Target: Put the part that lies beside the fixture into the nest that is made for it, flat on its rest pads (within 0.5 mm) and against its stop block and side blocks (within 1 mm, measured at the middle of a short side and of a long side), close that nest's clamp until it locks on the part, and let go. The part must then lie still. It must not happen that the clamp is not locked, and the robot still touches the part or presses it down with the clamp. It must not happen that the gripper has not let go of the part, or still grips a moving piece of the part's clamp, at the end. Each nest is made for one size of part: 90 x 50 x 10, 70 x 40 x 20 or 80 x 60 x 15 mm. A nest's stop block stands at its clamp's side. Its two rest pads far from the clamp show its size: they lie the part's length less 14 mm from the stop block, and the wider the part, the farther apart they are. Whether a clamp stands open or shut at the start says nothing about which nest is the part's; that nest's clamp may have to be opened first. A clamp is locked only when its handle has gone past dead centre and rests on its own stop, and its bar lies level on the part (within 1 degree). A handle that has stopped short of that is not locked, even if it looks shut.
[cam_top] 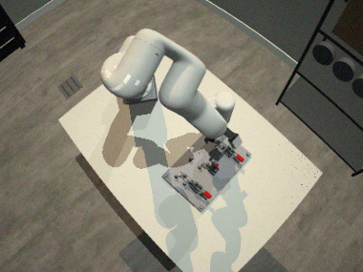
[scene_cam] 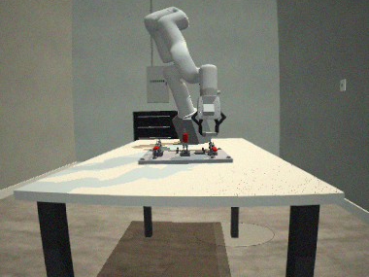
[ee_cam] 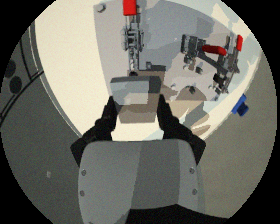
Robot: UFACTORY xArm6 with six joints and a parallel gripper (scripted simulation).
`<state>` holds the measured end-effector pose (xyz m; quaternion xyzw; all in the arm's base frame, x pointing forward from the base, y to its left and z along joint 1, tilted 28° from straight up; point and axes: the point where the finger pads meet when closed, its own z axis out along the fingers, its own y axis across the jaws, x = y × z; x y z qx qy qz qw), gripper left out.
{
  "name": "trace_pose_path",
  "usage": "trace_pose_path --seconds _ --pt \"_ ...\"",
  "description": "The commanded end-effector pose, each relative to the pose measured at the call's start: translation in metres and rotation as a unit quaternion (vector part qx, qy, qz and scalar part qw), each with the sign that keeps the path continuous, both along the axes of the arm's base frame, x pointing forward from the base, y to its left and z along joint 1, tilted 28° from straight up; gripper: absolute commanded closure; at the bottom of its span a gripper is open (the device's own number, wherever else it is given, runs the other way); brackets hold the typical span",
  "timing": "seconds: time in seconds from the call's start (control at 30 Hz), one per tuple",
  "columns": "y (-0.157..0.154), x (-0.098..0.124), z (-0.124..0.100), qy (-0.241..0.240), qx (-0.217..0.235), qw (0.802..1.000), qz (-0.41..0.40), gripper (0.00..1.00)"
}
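Observation:
My gripper (scene_cam: 209,131) (ee_cam: 136,102) is shut on the grey block-shaped part (ee_cam: 134,92), gripping it by two opposite sides. It holds the part raised above the fixture plate (cam_top: 183,171) (scene_cam: 186,161) (ee_cam: 107,37), at the end nest on the right in the exterior view. That nest's clamp (ee_cam: 132,40) has its red handle (cam_top: 240,158) (scene_cam: 214,149) (ee_cam: 129,7) low, pointing away from the part. The middle clamp's red handle (cam_top: 216,166) (scene_cam: 184,137) (ee_cam: 214,49) stands up. The far clamp's red handle (cam_top: 207,195) (scene_cam: 156,148) (ee_cam: 239,43) is low. The part hides the near nest's pads; locking cannot be told.
The plate lies on the pale table (cam_top: 282,173) (scene_cam: 262,178). The middle and far clamps stand to the right of the part in the wrist view. A black metal rack (cam_top: 301,68) stands beyond the table's edge. A small blue object (ee_cam: 241,105) shows at the wrist view's right.

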<state>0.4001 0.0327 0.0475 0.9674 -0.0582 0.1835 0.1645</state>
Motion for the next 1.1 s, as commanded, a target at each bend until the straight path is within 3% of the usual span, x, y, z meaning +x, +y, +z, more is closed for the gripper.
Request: trace_pose_path --seconds 0.0,0.27,0.5,1.07 --pt "-0.031 -0.004 0.011 -0.001 0.003 1.0 0.002 1.0" --pt "-0.072 -0.01 0.022 -0.001 0.003 1.0 0.002 1.0" --pt "-0.087 -0.013 0.026 -0.001 0.003 1.0 0.002 1.0" --pt "-0.096 -0.014 0.028 -0.001 0.003 1.0 0.002 1.0"
